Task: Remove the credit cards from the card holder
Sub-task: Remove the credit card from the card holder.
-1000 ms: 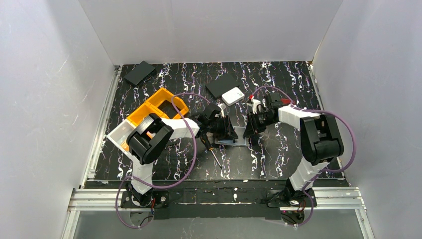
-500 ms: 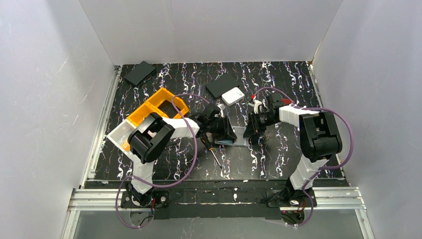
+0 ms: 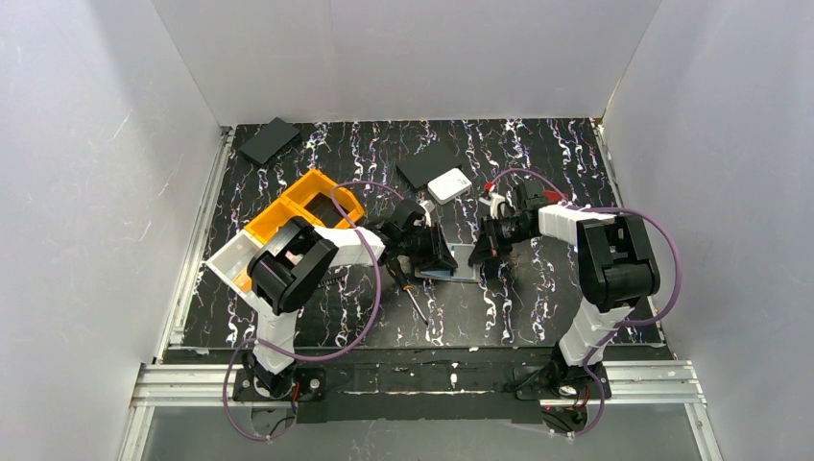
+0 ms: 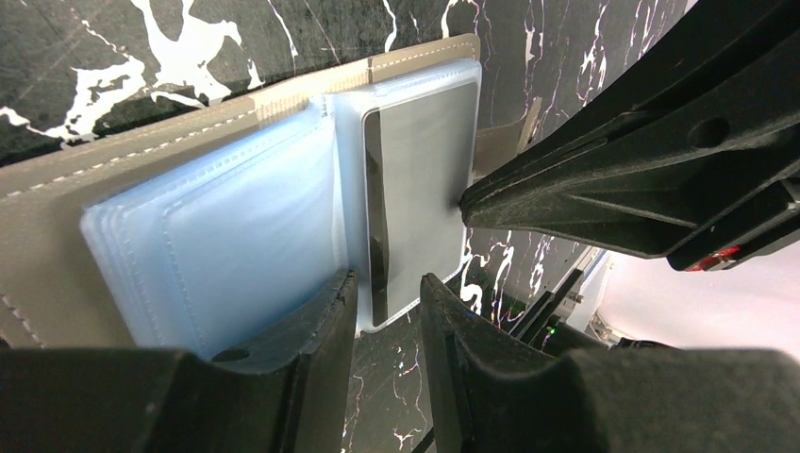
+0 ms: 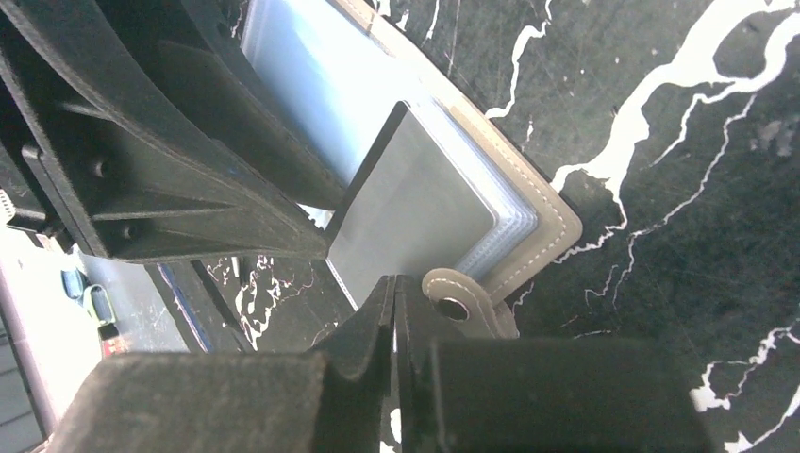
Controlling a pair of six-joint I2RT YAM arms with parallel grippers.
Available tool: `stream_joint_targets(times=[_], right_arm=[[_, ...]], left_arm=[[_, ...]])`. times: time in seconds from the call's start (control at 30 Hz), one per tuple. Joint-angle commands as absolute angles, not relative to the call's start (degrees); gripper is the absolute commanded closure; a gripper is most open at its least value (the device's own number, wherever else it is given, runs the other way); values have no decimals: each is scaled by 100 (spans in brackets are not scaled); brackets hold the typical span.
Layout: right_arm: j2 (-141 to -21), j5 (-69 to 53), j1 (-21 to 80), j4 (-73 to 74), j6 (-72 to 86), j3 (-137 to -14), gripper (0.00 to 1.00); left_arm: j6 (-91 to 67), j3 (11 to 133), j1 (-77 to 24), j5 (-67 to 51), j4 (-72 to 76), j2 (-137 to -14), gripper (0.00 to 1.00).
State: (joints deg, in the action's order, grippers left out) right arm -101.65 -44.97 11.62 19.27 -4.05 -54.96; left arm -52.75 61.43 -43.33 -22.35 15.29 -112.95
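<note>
The card holder (image 3: 459, 261) lies open on the table between both grippers, taupe outside (image 4: 57, 217) with pale blue plastic sleeves (image 4: 217, 245). A greyish credit card (image 4: 425, 189) sits in the sleeve on the snap tab side, its inner edge raised. My right gripper (image 5: 394, 281) is shut, its tips meeting on the near edge of that card (image 5: 415, 208), next to the snap tab (image 5: 453, 300). My left gripper (image 4: 387, 283) is open at the holder's fold, one finger (image 4: 302, 330) lying over the blue sleeves, nothing between its jaws.
A screwdriver (image 3: 411, 298) lies just in front of the left gripper. A white square box (image 3: 448, 185) and a flat black rectangle (image 3: 427, 163) sit behind the holder, another black rectangle (image 3: 270, 140) at the far left. An orange bin (image 3: 305, 204) stands by the left arm.
The right gripper's jaws have closed on the card's edge. The left gripper's jaws have narrowed slightly. Both arms and the holder stay about where they were.
</note>
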Motion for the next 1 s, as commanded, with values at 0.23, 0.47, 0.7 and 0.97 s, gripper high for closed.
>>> stream_joint_targets(times=[0.23,0.47,0.7,0.97], right_arm=[[-10042,-4051,1096,1793,-334,-5422,82],[-9809,-3777,1088,1765,-412,-5376,78],[-9881,-3940,1089,1784,-411,-5390,76],[-9760,-4299,1090,1732,-437,-5360,84]], left_arm=[[-5271,6067,-4316,-2153,1441,-11373,70],[-5268,6067,-4309,-2153,1441,-11382,70],[-5250,6098,-4315,-2188,1441,-11373,70],[-5247,6103,-4310,-2219,1441,-11391,70]])
